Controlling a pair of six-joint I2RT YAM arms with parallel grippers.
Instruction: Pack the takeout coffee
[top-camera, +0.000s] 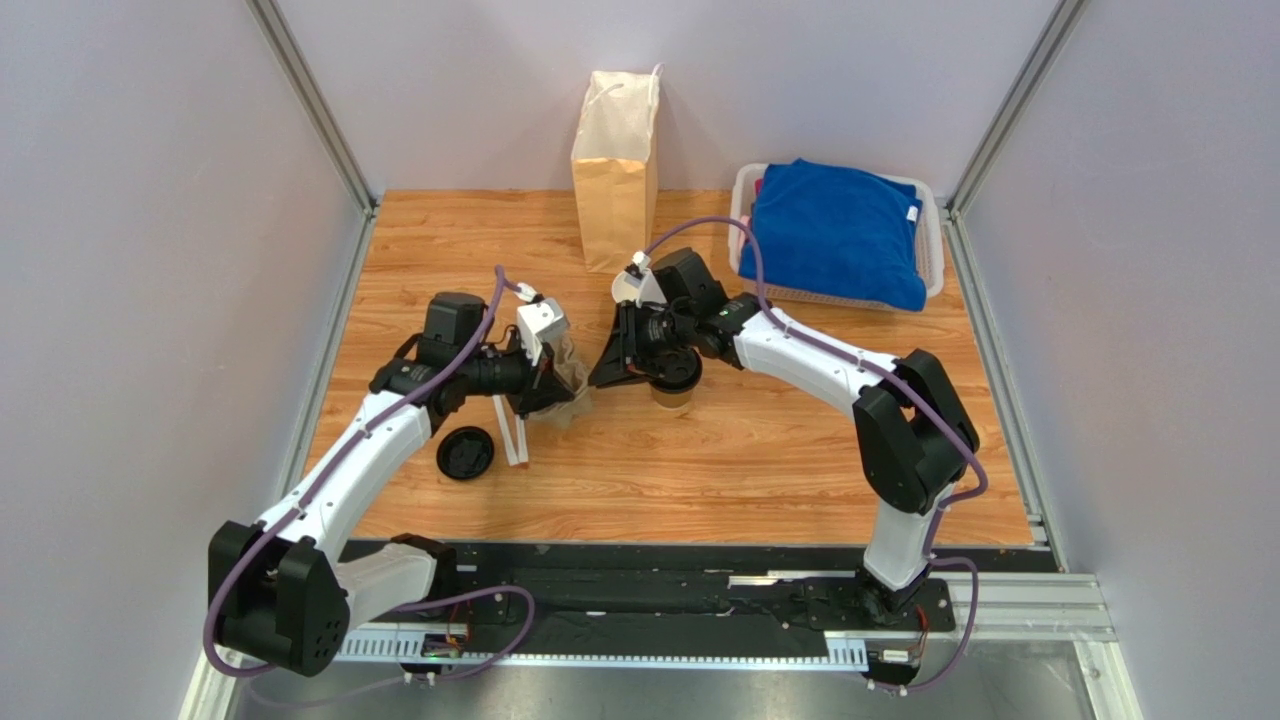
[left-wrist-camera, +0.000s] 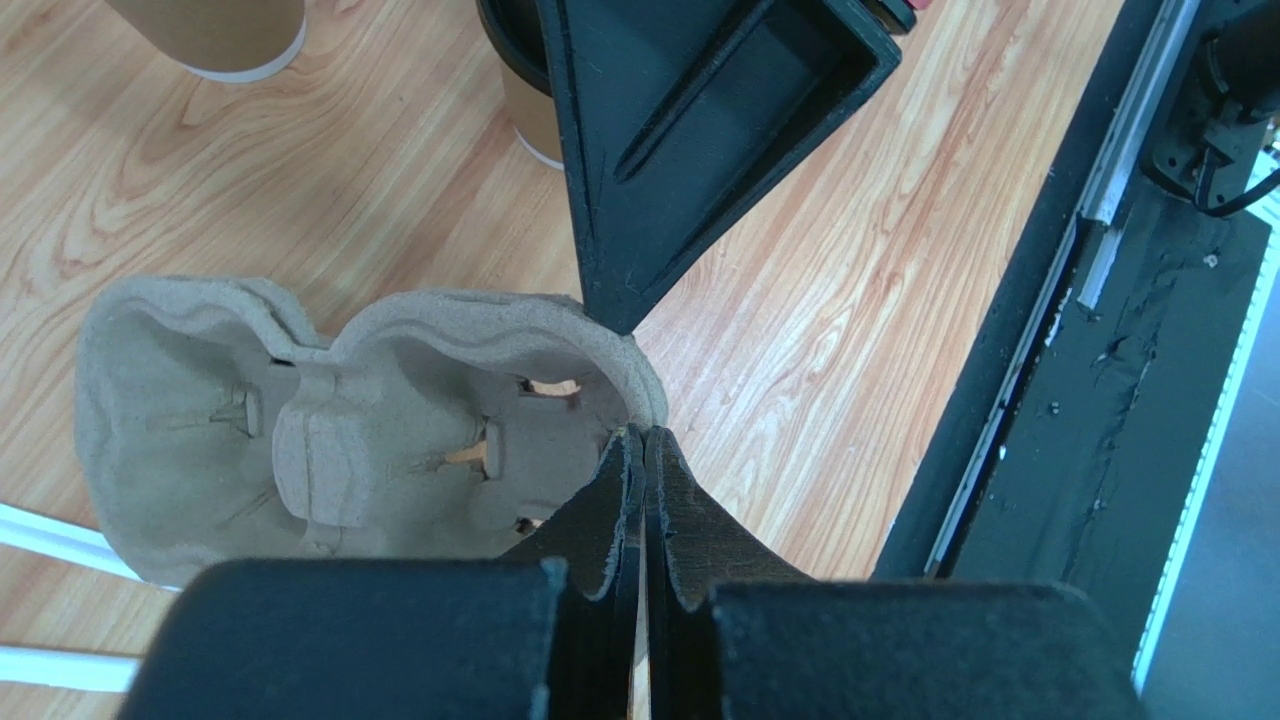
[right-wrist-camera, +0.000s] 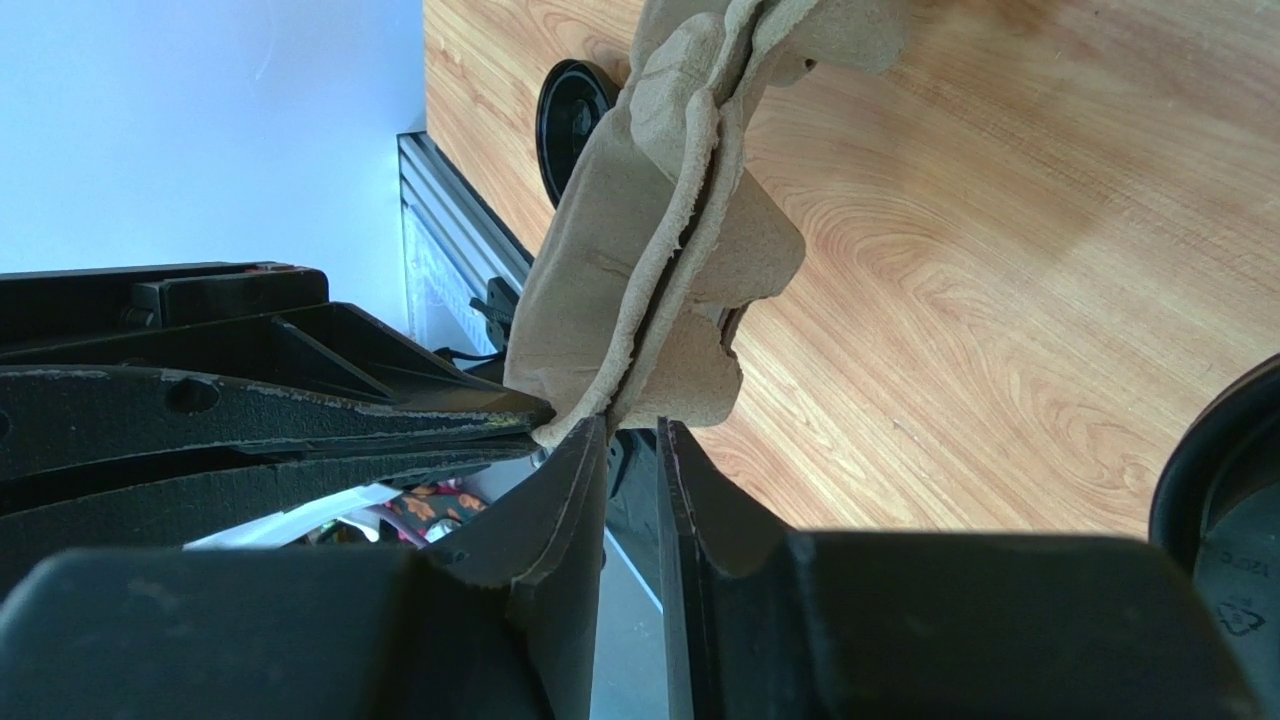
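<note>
The takeout coffee (top-camera: 675, 374), a brown cup with a black lid, stands on the table just right of my right gripper (top-camera: 604, 372). It also shows in the left wrist view (left-wrist-camera: 523, 108), and its lid edge shows in the right wrist view (right-wrist-camera: 1225, 495). My left gripper (left-wrist-camera: 646, 435) is shut on the rim of a grey pulp cup carrier (left-wrist-camera: 376, 435), held just above the table (top-camera: 562, 396). My right gripper (right-wrist-camera: 634, 428) has its jaws a narrow gap apart, tips at the carrier's rim (right-wrist-camera: 661, 225) beside the left fingers (right-wrist-camera: 301, 405).
A separate black lid (top-camera: 466, 453) and two white sticks (top-camera: 516, 435) lie left of the carrier. A second brown cup (left-wrist-camera: 226, 30) stands beyond the carrier. A paper bag (top-camera: 616, 150) stands at the back. A white basket (top-camera: 935, 240) with a blue towel is at the back right.
</note>
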